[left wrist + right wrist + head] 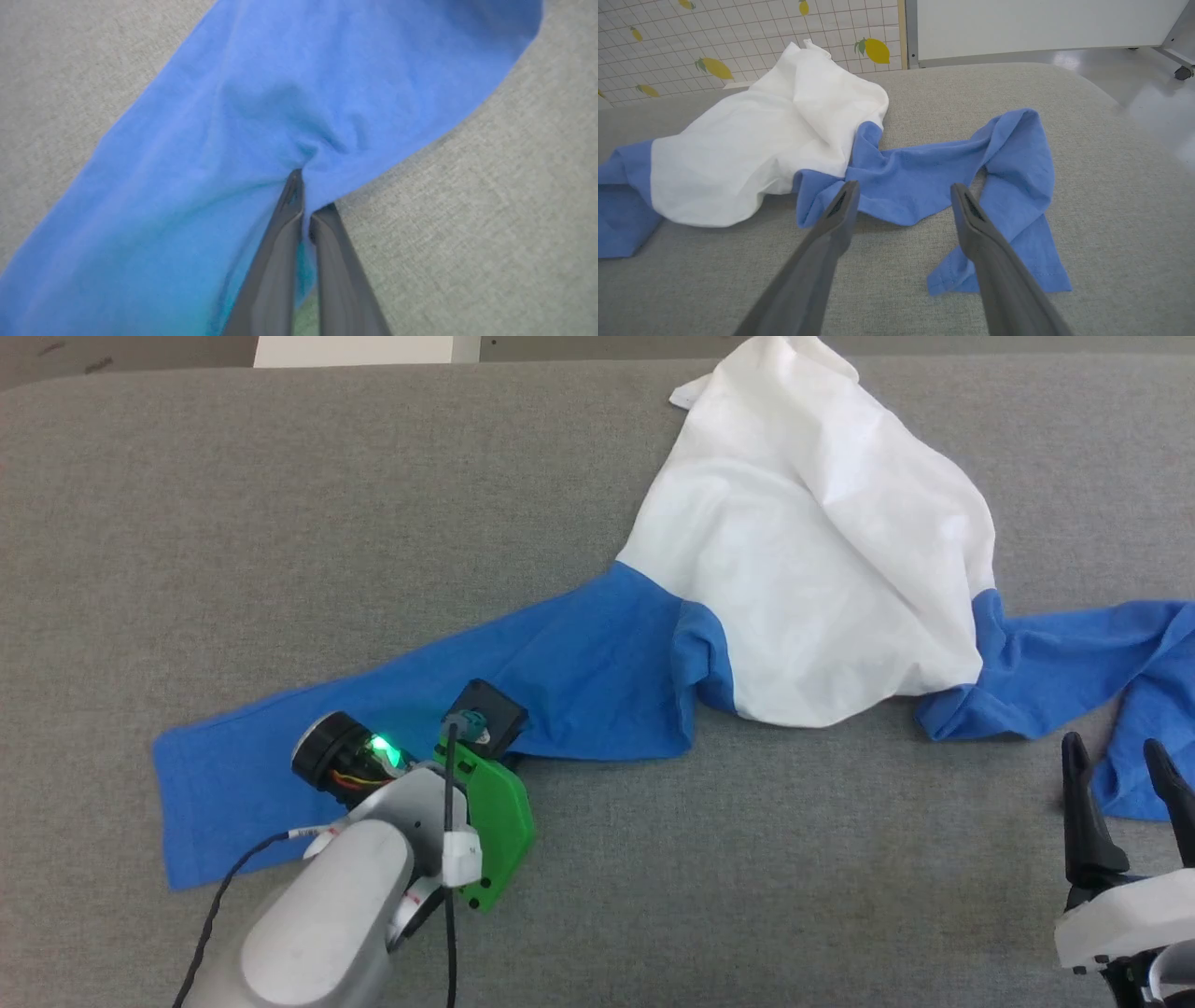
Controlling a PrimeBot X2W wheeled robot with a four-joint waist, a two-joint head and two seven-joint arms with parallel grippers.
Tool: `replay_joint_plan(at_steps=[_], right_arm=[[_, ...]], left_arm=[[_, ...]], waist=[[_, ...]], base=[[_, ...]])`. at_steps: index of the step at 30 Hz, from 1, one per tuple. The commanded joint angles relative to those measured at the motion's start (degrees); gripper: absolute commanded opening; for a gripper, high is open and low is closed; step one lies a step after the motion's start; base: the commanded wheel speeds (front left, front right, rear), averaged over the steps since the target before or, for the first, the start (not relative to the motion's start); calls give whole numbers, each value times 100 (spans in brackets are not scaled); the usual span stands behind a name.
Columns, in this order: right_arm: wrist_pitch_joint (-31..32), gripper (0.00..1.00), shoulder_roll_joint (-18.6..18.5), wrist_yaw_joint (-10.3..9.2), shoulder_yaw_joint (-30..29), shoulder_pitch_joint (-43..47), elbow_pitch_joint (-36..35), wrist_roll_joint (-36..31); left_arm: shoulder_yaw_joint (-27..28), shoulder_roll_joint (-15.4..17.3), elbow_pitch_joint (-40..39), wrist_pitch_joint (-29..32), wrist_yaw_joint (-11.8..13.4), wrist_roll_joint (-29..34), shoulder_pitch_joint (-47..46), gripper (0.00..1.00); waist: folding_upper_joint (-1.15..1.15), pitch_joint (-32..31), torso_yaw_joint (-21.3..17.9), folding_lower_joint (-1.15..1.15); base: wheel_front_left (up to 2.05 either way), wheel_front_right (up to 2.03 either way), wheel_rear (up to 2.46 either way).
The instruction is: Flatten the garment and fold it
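The garment (822, 569) lies crumpled on the grey table (280, 523), white body bunched at the back right. Its left blue sleeve (579, 653) stretches flat toward the front left. My left wrist (439, 784) hangs over that sleeve's near edge. In the left wrist view my left gripper (310, 196) is shut on a pinch of the blue sleeve (261, 93), and cloth puckers at the fingertips. The right blue sleeve (1017, 154) lies twisted and folded over itself. My right gripper (1120, 765) (903, 191) stands open just in front of it, holding nothing.
The grey padded table (1111, 233) curves off at its right edge, with shiny floor (1148, 93) beyond. Behind it stand a tiled wall with lemon prints (714, 67) and a white panel (1041, 23). Bare table surface spreads at the far left and front middle.
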Motion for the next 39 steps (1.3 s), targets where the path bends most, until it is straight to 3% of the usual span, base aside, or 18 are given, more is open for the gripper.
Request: replay_joint_plan(at_steps=[1, 7, 10, 15, 16, 17, 18, 19, 20, 26, 30, 35, 39], right_arm=[[-43, 100, 0, -9, 5, -103, 16, -15], [-27, 100, 0, -9, 7, -45, 61, -10], [-1, 100, 0, -9, 20, 9, 64, 4], [46, 100, 0, -9, 74, 44, 75, 14], [66, 100, 0, -9, 91, 52, 80, 14], [78, 100, 0, -9, 101, 55, 82, 12], [88, 100, 0, -9, 110, 54, 81, 9], [96, 100, 0, -9, 115, 52, 81, 6], [121, 100, 0, -9, 139, 47, 89, -2], [175, 100, 0, -9, 167, 127, 121, -21], [193, 100, 1, -9, 196, 202, 127, 4], [208, 100, 1, -9, 255, 227, 96, 46], [205, 100, 1, -9, 280, 134, 32, 52]], left_arm=[[-38, -8, 175, -65, -14, -84, 176, 0], [797, -135, -587, -870, 455, -778, 590, 0], [1445, 60, -1148, -1221, 1004, -899, 878, 0], [2134, 468, -1519, -1464, 1961, -549, 1369, 0], [2196, 468, -1510, -1477, 2094, -527, 1476, 5], [2201, 479, -1463, -1462, 2159, -498, 1555, 21], [2192, 467, -1379, -1442, 2219, -483, 1636, 49], [2189, 439, -1309, -1444, 2255, -490, 1681, 85], [2152, 341, -1159, -1483, 2278, -533, 1763, 100], [2184, -4, -1254, -1876, 2197, -855, 1991, 100], [2252, -29, -2025, -1987, 2230, -963, 2276, 100], [2099, 217, -3021, -1734, 2194, -739, 2221, 100], [1643, 365, -3139, -1359, 1940, -357, 1596, 100]], waist=[[0, -61, 46, 0], [0, -315, 171, 0], [0, -403, 226, 0], [0, -418, 269, 0], [0, -413, 272, 0], [0, -408, 271, 0], [0, -400, 268, 0], [0, -395, 265, 0], [0, -396, 249, 0], [0, -540, 239, 0], [0, -635, 230, 0], [0, -603, 204, 0], [0, -408, 114, 0]], base=[[0, 0, 0], [0, 0, 0], [0, 0, 0], [0, 0, 0], [0, 0, 0], [0, 0, 0], [0, 0, 0], [0, 0, 0], [0, 0, 0], [0, 0, 0], [0, 0, 0], [0, 0, 0], [0, 0, 0]])
